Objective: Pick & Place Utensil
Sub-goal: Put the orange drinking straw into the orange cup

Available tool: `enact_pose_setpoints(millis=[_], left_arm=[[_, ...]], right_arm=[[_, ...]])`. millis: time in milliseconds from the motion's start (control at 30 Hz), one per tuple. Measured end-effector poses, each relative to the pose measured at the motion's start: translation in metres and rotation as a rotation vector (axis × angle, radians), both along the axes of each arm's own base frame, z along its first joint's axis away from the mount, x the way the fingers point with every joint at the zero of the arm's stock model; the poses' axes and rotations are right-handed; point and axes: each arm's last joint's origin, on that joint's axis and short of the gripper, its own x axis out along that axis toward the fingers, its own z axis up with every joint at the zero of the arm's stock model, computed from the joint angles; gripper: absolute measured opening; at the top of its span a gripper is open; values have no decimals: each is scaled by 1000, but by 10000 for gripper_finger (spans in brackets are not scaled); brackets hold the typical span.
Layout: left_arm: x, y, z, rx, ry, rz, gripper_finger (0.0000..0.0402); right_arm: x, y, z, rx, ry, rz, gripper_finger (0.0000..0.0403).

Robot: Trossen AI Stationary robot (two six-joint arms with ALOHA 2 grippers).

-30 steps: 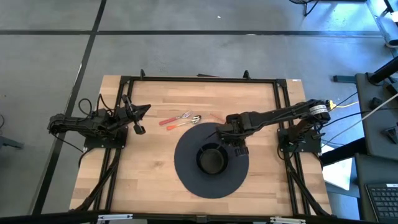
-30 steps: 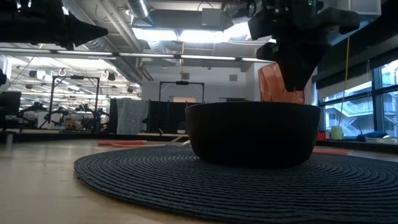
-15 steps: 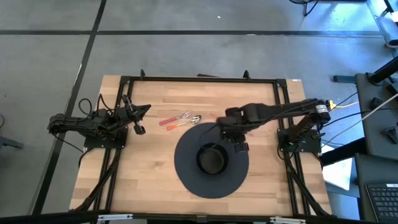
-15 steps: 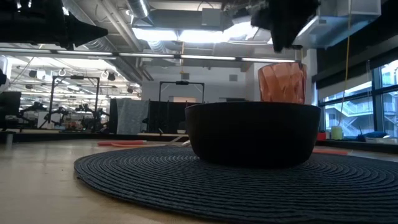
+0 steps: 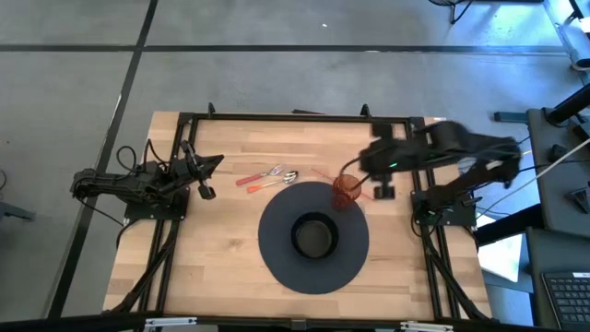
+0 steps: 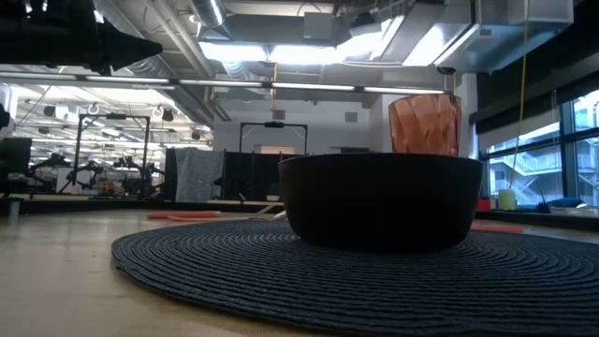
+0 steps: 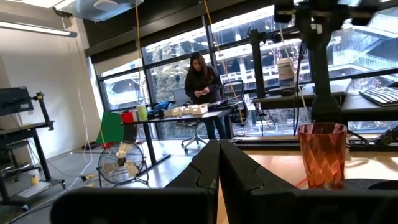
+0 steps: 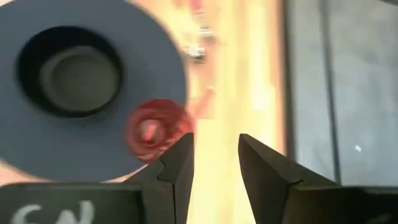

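Observation:
A fork and a spoon with orange handles lie on the wooden table, just beyond the dark round mat. A third orange-handled piece lies to their right. A black bowl sits at the mat's middle. A red ribbed cup stands upright on the mat's far right part; it also shows in the low view and the right wrist view. My right gripper is open and empty, raised above the table to the right of the cup. My left gripper is shut and empty at the table's left.
A black frame runs round the table's edges. Bare wood lies left of the mat and at the near side. A person stands at a desk in the room beyond the table.
My right gripper has let go of the red cup, gone up and then toward the table's right edge. The cup stays upright on the mat behind the bowl.

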Motion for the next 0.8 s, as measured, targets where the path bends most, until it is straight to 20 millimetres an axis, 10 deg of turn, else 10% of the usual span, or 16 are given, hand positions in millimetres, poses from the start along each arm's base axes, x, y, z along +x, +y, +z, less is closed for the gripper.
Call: enact_pose_setpoints(millis=[300,800], left_arm=[[0,0,0,-2,-1,-1,4],[0,0,0,-7,-5,-2,4]], right_arm=[[-47,-27,-27,-96,-177,-315,125],[-31,-66,-141,70,16,-331,28]])
